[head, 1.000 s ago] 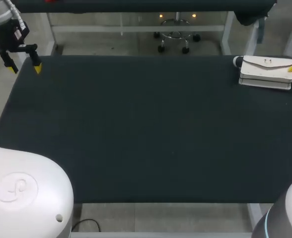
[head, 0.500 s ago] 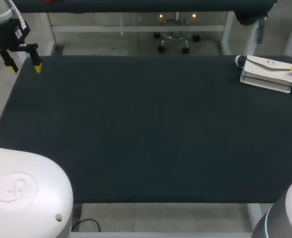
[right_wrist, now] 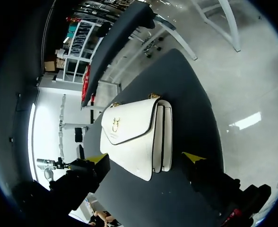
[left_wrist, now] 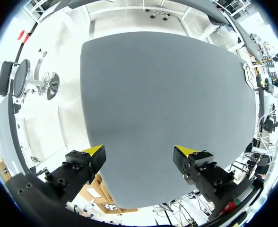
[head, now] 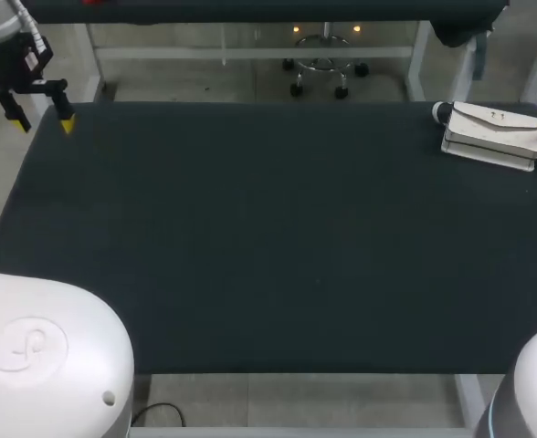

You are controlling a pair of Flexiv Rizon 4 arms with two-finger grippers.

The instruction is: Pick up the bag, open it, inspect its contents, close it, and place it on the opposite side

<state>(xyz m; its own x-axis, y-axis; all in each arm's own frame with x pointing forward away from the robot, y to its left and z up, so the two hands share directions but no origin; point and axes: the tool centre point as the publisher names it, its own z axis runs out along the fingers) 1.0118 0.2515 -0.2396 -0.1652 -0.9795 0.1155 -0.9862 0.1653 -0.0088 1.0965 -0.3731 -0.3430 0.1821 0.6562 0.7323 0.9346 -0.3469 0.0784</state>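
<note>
At the far right corner of the desk [head: 268,237] lies the white bag [head: 492,135], flap shut, close to the edge. The right gripper [right_wrist: 146,157] hangs just beside it, spread wide and empty, with the bag ahead of its fingers. The left gripper [head: 43,126], likewise spread and empty, hovers over the far left corner. A misjudged approach could nudge the bag off the edge, or pinch only the flap.

A: What is there, the job's own things aside?
B: A wheeled stool and another dark table at the back, and in front of them the desk [head: 278,237], a wide rectangle seen from above.
A: And its top?
B: Dark and matte, flat, even in colour from one edge to the other. Its far corners look rounded. A pale frame [head: 296,378] shows under the near edge.
</note>
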